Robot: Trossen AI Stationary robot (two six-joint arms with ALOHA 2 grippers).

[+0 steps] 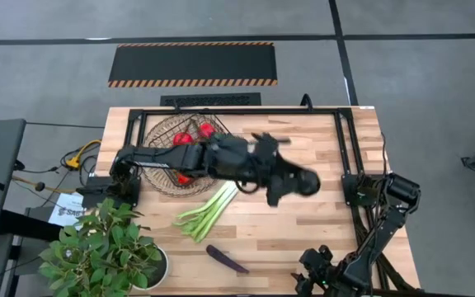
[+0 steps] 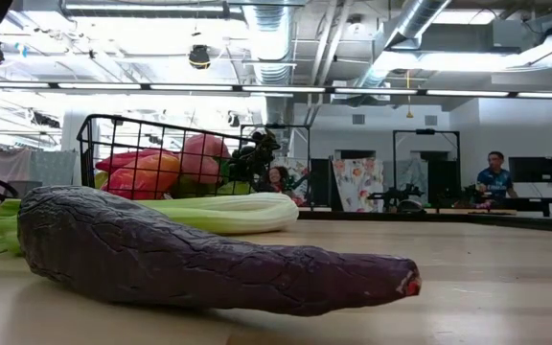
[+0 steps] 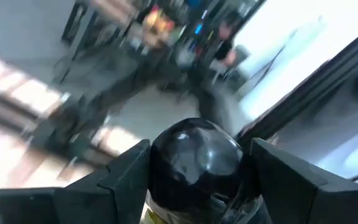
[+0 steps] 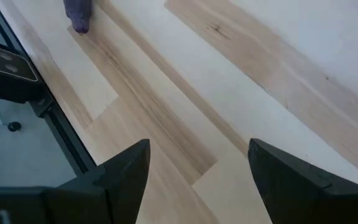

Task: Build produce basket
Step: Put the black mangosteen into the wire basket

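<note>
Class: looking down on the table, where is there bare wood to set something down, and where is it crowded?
Bare: the wooden table right of the purple aubergine and green celery stalk, ahead of the open right gripper. Crowded: around the round dark wire basket and the left arm.

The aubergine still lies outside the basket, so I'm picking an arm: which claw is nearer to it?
Right. The right claw rests at the table's near edge, beside the aubergine. The left claw, holding something dark, hangs mid-table, farther off.

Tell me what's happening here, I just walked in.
A robot is filling a wire basket with produce. The left gripper holds a dark rounded item over the table. A celery stalk and an aubergine lie outside the basket. The right gripper waits open at the table's near edge.
</note>
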